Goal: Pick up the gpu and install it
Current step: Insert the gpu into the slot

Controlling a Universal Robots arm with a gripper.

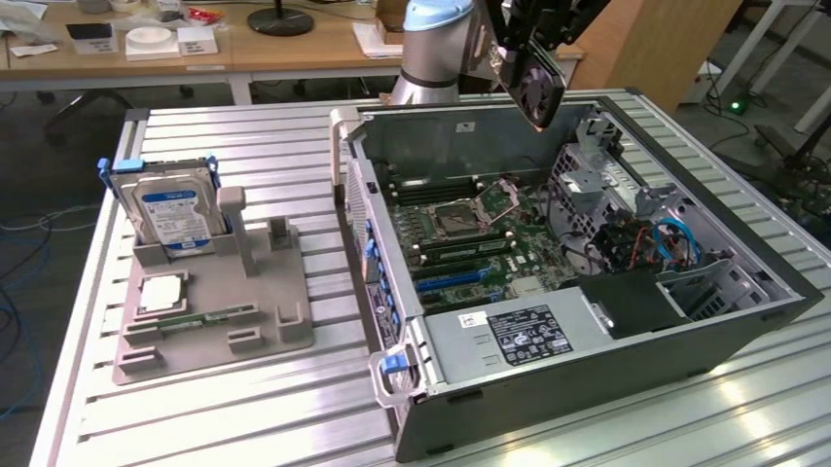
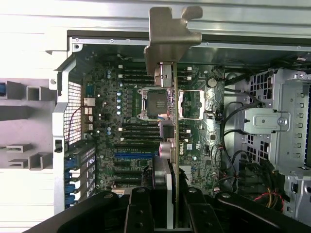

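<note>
Nearest on the slatted table (image 1: 260, 409), the open computer case (image 1: 546, 409) lies on its side toward the front right corner, its power supply (image 1: 520, 336) at the near end. A grey holder (image 1: 221, 321) sits by the left edge, with a hard drive (image 1: 169, 209) standing upright in it. Deeper inside the case the motherboard (image 1: 481, 243) lies bare, its slots open. Beyond that, over the far wall of the case, the gripper (image 1: 535, 47) hangs with its fingers (image 2: 141, 208) closed on the gpu (image 1: 536, 88), which is clear of the board and touching nothing below. The card probably weighs little and is stiff, but it is likely fragile. Its circuit face and contact edge should take no pressure, so the sound hold is across the flat body near the top edge, as the fingers have it now. A thin card can also pivot in a pinch grip if it is knocked. It is a thin, flat, dark rectangle hanging edge-down and slightly tilted. In the wrist view it is seen edge-on, running away from the fingers to a silvery metal bracket (image 2: 167, 34) at its far end.
</note>
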